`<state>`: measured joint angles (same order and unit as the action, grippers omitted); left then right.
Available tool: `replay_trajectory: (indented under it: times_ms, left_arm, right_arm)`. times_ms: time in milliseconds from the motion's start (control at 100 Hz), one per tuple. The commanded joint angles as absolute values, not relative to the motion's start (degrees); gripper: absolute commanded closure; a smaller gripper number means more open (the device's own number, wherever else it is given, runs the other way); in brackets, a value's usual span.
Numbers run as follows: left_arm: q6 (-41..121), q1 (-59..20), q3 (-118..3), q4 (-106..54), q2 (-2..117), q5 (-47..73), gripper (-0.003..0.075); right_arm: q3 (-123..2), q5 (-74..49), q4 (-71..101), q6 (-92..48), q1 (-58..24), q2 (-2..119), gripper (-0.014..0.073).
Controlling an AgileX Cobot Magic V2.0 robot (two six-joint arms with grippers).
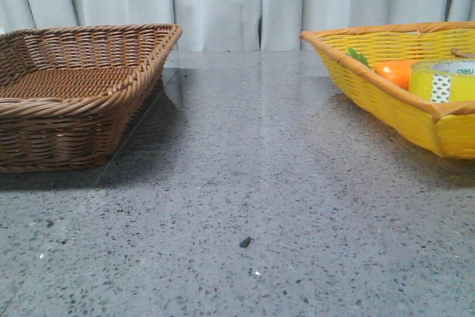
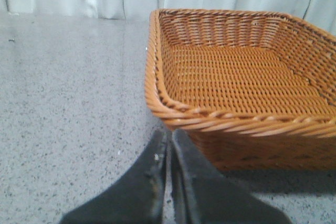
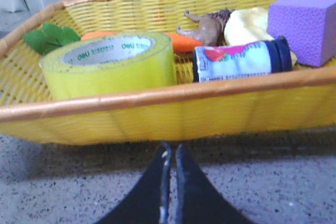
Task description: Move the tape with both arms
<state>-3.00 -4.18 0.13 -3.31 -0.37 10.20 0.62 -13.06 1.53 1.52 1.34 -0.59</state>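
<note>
Leftmost on the speckled grey worktop [image 1: 245, 183] sits a brown wicker basket [image 1: 74, 102], its woven floor bare in the left wrist view. The left tool [image 2: 169, 153] hangs just outside that basket's near rim, its two dark fingers pressed together with only a thin seam between them. Across an open stretch of worktop, the yellow basket [image 1: 386, 102] stands at the right. Inside it, the tape [image 3: 107, 64] lies flat against the near wall, beside an orange carrot [image 3: 181, 41] with green leaves [image 3: 50, 36], a small labelled bottle [image 3: 241, 61] on its side and a purple block [image 3: 302, 24]. The right tool [image 3: 170, 156] hovers outside the yellow basket's near wall, fingers closed together, holding nothing.
</note>
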Motion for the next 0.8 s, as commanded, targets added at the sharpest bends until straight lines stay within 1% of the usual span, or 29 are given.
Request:
replay_trajectory:
  times_ms: [0, 120, 320, 480, 600, 790]
  left_arm:
    - [-3.58, -4.01, 0.73, -3.85, -2.01, 4.16, 0.0741]
    - [-3.58, -4.01, 0.73, -3.85, -2.01, 4.07, 0.0741]
    - [-3.58, -4.01, 0.73, -3.85, -2.01, 4.02, 0.0741]
    - [-3.58, -4.01, -0.06, -7.44, -2.01, 3.33, 0.0741]
    - [-3.58, -4.01, -2.28, -8.38, -2.01, 3.05, 0.0741]
    - [-3.58, -4.01, -9.2, -8.38, -0.22, 4.33, 0.0741]
  right_arm:
    - [1.78, -6.88, 1.38, 1.09, 1.24, -1.78, 0.0668]
    - [1.78, -6.47, 1.38, 1.09, 1.24, -1.78, 0.0668]
    - [1.78, -2.5, 1.38, 1.09, 1.24, -1.78, 0.0668]
    - [1.29, -2.24, 4.55, 1.09, 1.24, -1.78, 0.0668]
    - [-0.83, -3.4, 4.55, 1.09, 1.24, -1.78, 0.0668]
    - [-7.2, -10.22, 4.55, 1.09, 1.24, -0.78, 0.0668]
